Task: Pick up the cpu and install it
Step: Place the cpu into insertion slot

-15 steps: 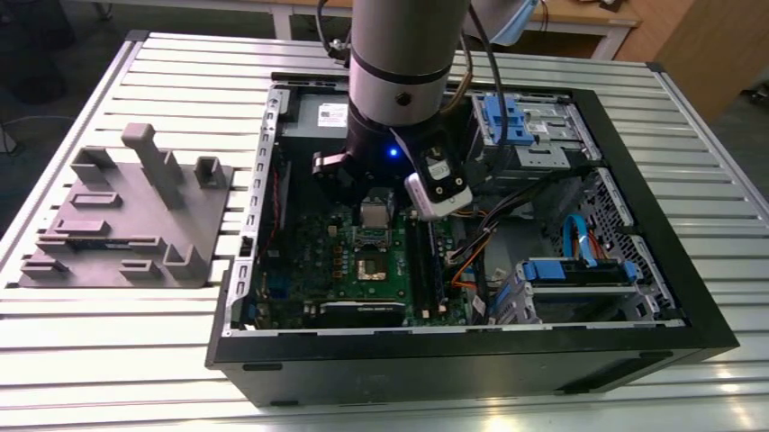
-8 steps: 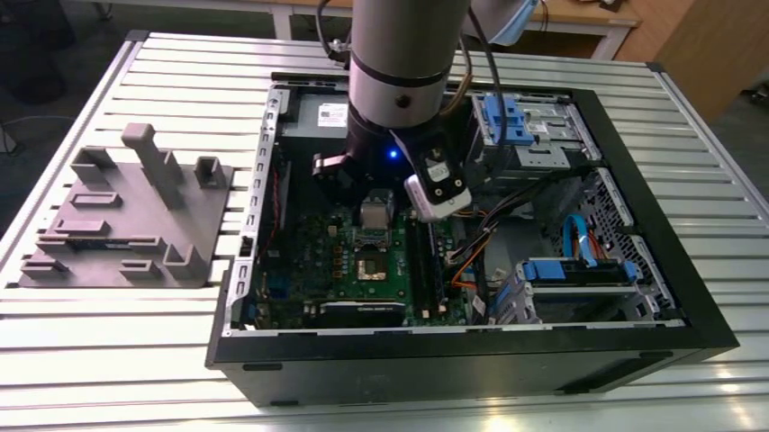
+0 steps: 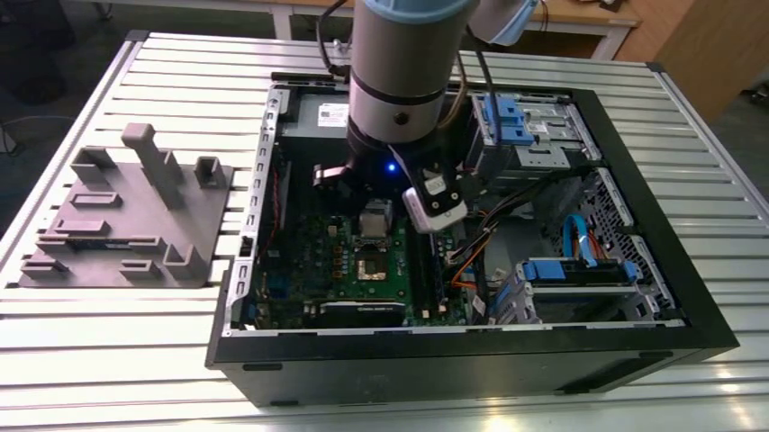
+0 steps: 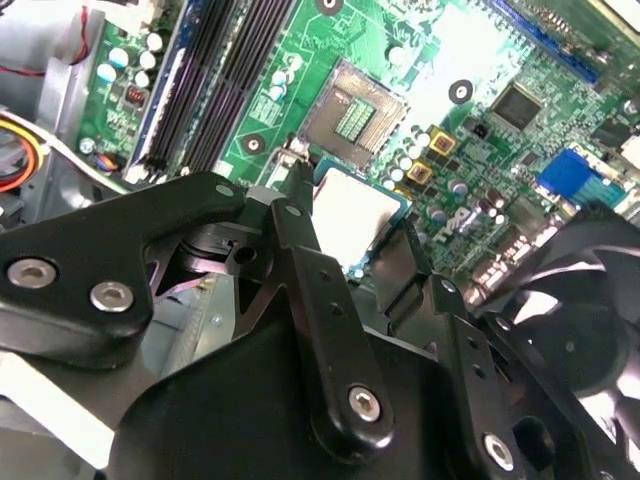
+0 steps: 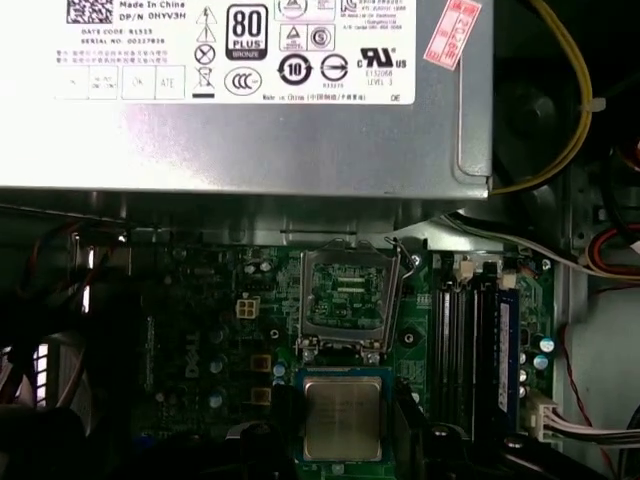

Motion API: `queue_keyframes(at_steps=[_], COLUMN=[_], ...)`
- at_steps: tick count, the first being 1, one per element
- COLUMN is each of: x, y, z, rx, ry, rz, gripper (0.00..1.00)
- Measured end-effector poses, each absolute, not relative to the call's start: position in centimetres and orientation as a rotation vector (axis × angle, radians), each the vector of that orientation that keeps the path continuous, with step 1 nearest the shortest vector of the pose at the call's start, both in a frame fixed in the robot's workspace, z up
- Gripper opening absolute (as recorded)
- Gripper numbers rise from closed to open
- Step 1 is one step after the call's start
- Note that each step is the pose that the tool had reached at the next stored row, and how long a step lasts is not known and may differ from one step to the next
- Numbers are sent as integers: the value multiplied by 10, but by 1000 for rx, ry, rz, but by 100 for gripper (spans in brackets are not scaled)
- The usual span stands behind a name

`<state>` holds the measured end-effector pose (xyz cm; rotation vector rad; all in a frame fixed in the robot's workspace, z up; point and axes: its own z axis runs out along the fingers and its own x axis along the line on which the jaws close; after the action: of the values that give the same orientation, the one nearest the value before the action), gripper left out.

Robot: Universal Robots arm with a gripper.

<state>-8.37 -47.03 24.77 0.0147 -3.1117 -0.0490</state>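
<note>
In the exterior view, the arm reaches down into the open computer case (image 3: pixel 481 351) on the slatted table (image 3: pixel 121 360). Its gripper (image 3: pixel 376 214) hangs over the green motherboard (image 3: pixel 319 247), close above the socket (image 3: pixel 366 267). A grey fixture (image 3: pixel 132 216) lies on the table at the exterior view's left.

In the second wrist view, the black fingers (image 4: pixel 300 250) are closed on the cpu (image 4: pixel 352 212), gripping it from two sides just beside the open socket (image 4: pixel 352 113).

In the first wrist view, the cpu (image 5: pixel 342 418) is held near the empty socket (image 5: pixel 345 300), with the power supply (image 5: pixel 250 100) beyond it.
</note>
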Motion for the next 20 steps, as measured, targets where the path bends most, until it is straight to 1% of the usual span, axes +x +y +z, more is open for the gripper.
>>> queue_keyframes(at_steps=[8,15,20], x=[-84,-84,-84], y=[-475,-475,-475], z=[233,232,224], rx=[15,16,15], ry=[-3111,-3111,-3110], rz=[-49,-49,-49], gripper=[47,47,47])
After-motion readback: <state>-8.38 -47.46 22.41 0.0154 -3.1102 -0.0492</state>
